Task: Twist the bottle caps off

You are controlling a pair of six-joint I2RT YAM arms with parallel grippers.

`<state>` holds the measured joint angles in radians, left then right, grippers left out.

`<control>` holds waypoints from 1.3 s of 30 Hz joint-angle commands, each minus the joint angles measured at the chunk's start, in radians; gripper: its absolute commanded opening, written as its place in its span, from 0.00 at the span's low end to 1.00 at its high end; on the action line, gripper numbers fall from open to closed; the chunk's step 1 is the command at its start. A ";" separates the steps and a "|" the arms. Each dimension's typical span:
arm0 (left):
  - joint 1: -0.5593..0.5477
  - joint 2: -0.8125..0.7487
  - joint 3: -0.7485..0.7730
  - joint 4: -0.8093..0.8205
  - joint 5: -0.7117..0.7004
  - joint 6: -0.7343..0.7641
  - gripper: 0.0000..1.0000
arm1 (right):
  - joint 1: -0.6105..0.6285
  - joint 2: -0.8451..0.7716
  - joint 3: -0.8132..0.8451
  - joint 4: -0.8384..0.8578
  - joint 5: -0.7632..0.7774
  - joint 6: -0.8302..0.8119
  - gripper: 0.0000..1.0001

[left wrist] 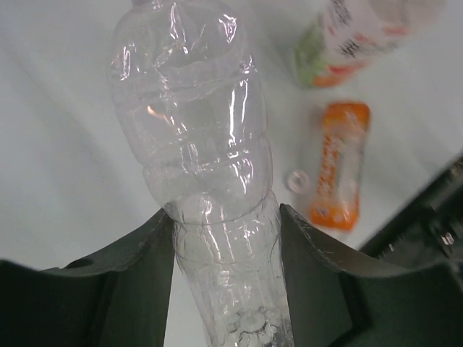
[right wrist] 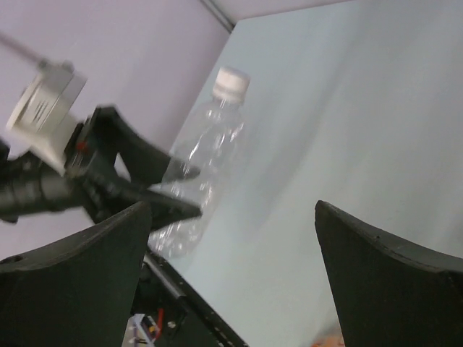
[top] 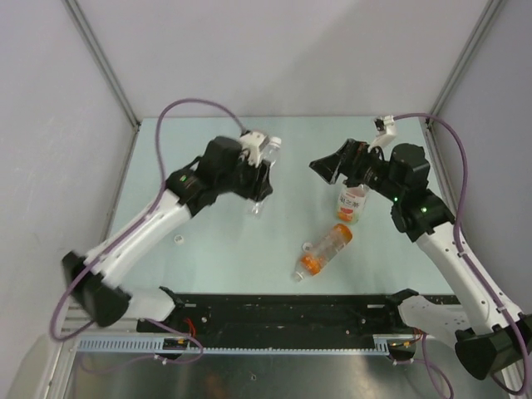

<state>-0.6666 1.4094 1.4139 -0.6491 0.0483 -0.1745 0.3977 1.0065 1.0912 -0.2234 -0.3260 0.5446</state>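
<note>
The left gripper [left wrist: 226, 213] is clamped round the lower body of the clear bottle [left wrist: 192, 108], holding it over the far left of the table [top: 216, 249] with its white cap [right wrist: 233, 83] on. The right gripper [right wrist: 231, 210] hangs wide apart and empty close by, so that cap looks like the job left. A loose cap [top: 177, 241] lies near the left arm and a second loose cap [left wrist: 296, 179] lies just beside the lying orange bottle [left wrist: 336, 173]. I'd guess that bottle and the upright yellow-green bottle [top: 352, 204] are done, though their mouths aren't clear to me: three bottles, three caps in all.
</note>
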 commanded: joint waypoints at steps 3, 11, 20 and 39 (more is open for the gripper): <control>-0.060 -0.349 -0.306 0.160 0.176 -0.031 0.50 | 0.071 0.054 0.047 0.104 -0.078 0.165 0.99; -0.090 -0.599 -0.476 0.181 0.228 -0.113 0.49 | 0.274 0.138 0.050 0.190 -0.017 0.241 0.98; -0.096 -0.673 -0.512 0.181 0.261 -0.132 0.49 | 0.344 0.207 0.050 0.301 0.028 0.299 0.77; -0.099 -0.690 -0.518 0.180 0.261 -0.118 0.67 | 0.343 0.270 0.049 0.404 -0.050 0.327 0.02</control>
<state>-0.7601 0.7322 0.8955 -0.4927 0.3111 -0.2928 0.7357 1.2690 1.0954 0.1131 -0.3534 0.8673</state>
